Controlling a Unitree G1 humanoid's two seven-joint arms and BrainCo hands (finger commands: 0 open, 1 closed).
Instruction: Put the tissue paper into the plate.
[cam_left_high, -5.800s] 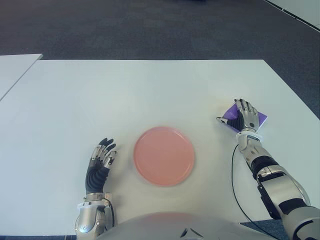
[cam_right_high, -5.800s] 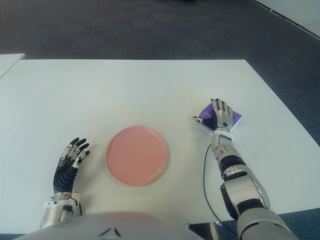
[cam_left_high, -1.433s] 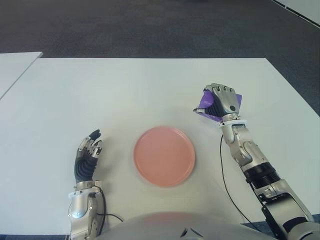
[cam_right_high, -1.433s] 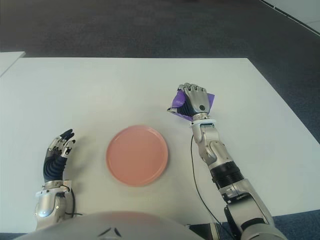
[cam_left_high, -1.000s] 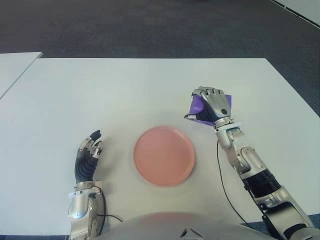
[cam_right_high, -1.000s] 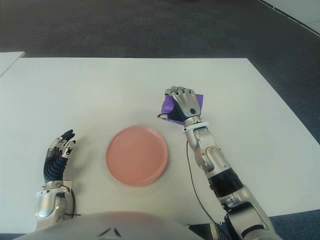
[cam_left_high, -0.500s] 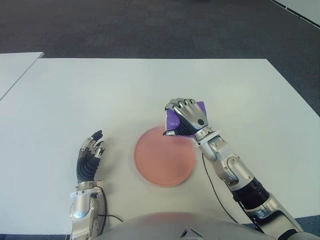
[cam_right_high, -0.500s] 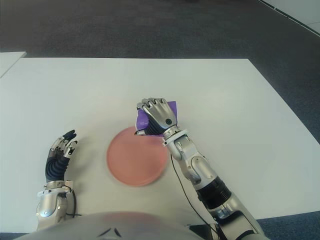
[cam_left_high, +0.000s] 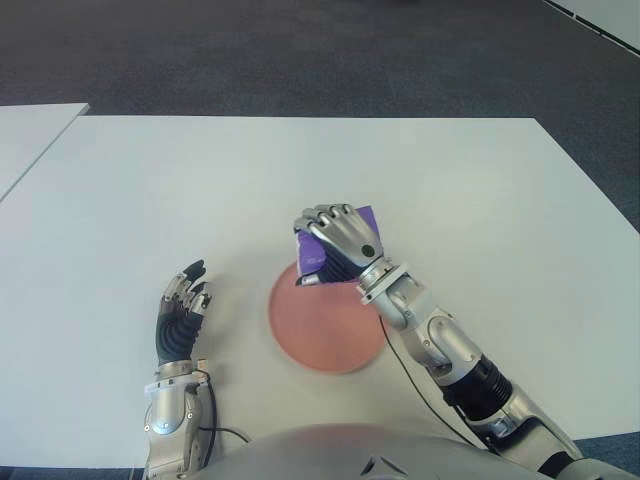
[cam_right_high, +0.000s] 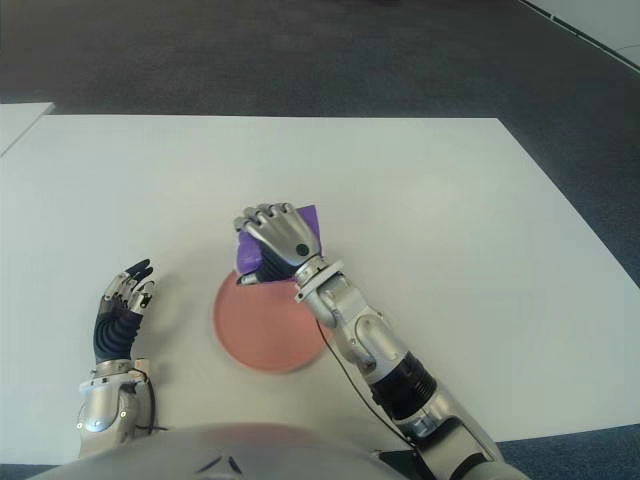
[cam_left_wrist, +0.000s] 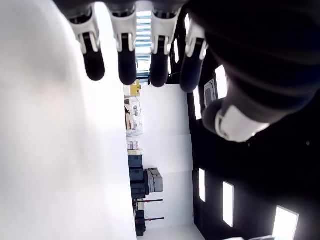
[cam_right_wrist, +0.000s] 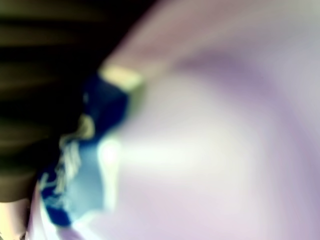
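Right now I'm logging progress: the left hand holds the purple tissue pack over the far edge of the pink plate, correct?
Wrong hand. The right hand holds the purple tissue pack over the far edge of the pink plate, as the left eye view shows; the left hand is open.

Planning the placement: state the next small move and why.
Probably carry the right hand a little nearer the robot, then lower it: it grips the purple tissue pack over only the far rim of the pink plate. The left hand shows left of the plate.
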